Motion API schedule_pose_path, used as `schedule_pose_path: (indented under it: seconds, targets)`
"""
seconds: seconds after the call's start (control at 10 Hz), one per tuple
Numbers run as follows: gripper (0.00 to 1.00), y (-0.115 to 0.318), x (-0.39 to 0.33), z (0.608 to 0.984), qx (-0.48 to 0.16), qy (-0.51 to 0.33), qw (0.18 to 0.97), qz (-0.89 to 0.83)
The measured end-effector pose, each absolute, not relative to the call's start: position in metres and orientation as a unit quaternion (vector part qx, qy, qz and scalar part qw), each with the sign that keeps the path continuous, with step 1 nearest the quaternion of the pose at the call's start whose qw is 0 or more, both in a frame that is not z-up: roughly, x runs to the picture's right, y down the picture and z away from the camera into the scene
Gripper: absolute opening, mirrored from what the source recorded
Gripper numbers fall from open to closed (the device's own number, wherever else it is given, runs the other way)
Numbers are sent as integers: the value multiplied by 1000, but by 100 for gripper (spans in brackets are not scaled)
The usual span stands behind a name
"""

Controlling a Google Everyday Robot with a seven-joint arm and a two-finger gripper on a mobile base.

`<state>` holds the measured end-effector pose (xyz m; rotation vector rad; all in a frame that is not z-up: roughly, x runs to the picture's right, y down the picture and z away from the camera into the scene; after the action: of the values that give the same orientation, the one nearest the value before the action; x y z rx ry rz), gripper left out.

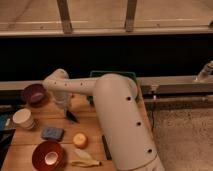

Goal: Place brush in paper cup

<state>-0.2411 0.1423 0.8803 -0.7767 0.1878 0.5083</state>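
Dim, warm light falls from above; the white arm (120,115) shows a soft sheen. The end effector (67,112), low over the table (92,127), sits in murky shadow; all edges look soft.
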Motion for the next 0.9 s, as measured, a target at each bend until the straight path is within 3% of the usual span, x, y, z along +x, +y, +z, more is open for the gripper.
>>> schedule_pose_path:
  seconds: [0.9]
  targets:
    - [0, 75, -217, 853, -298, 81, 916, 255]
